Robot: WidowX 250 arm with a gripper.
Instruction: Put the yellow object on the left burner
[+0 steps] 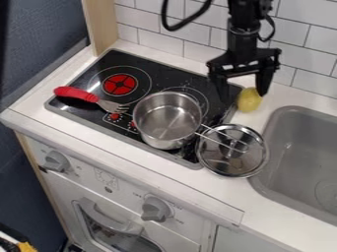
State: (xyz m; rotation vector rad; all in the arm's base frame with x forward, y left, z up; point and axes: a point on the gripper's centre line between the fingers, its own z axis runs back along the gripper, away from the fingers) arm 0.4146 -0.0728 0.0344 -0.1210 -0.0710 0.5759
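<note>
The fingers of the gripper (243, 93) stand wide apart, pointing down, with the yellow object (249, 100) low between them, nearer the right-hand finger; whether either touches it, I cannot tell. It sits by the stove's (178, 75) right edge, on the counter side, with the tiled wall (197, 33) behind and the sink (288, 147) to its right. The pot (167, 120) and lid (231, 162) stand nearer the camera; the fork (85, 94) lies beside the left burner (119, 84).

The white counter (217, 189) bears a black stovetop (164, 74) with pot (166, 118) and fork (79, 93), a lid (220, 160) and, seemingly, the yellow object (249, 101).
</note>
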